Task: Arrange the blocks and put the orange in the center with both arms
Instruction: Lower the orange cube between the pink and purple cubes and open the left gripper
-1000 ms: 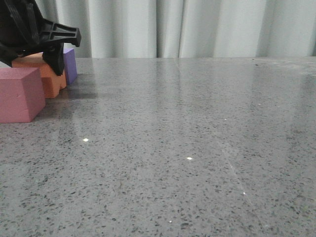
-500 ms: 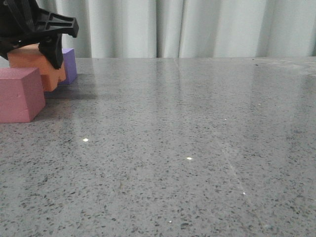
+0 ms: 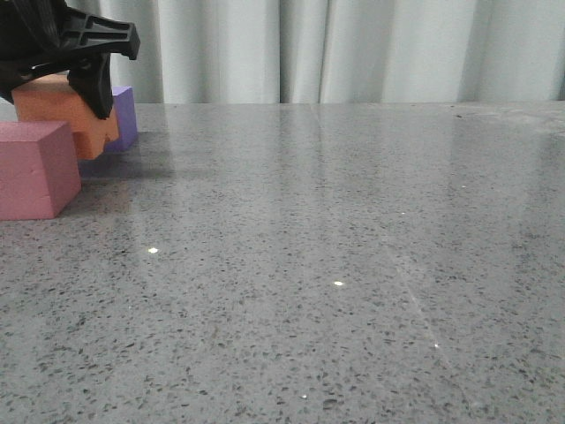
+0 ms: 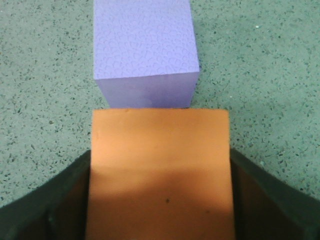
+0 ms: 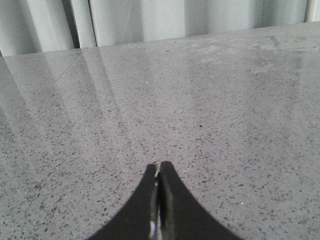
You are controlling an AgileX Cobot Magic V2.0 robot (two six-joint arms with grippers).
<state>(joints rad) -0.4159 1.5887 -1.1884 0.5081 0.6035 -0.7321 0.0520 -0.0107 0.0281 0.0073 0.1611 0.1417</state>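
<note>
My left gripper [image 3: 62, 84] is part open around the orange cube [image 3: 62, 110] and holds it lifted above the table at the far left. In the left wrist view the orange cube [image 4: 160, 170] sits between the two black fingers [image 4: 55, 200]. The purple cube [image 3: 124, 117] stands on the table just behind it and also shows in the left wrist view [image 4: 145, 50]. The pink-red cube [image 3: 35, 168] rests in front of them at the left edge. My right gripper [image 5: 159, 170] is shut and empty, over bare stone; it does not show in the front view.
The grey speckled stone tabletop [image 3: 335, 265] stretches to the right and forward of the cubes. A pale curtain [image 3: 353, 49] hangs behind the table's far edge.
My left gripper has lifted the orange cube a little higher off the table. The pink-red and purple cubes have not moved.
</note>
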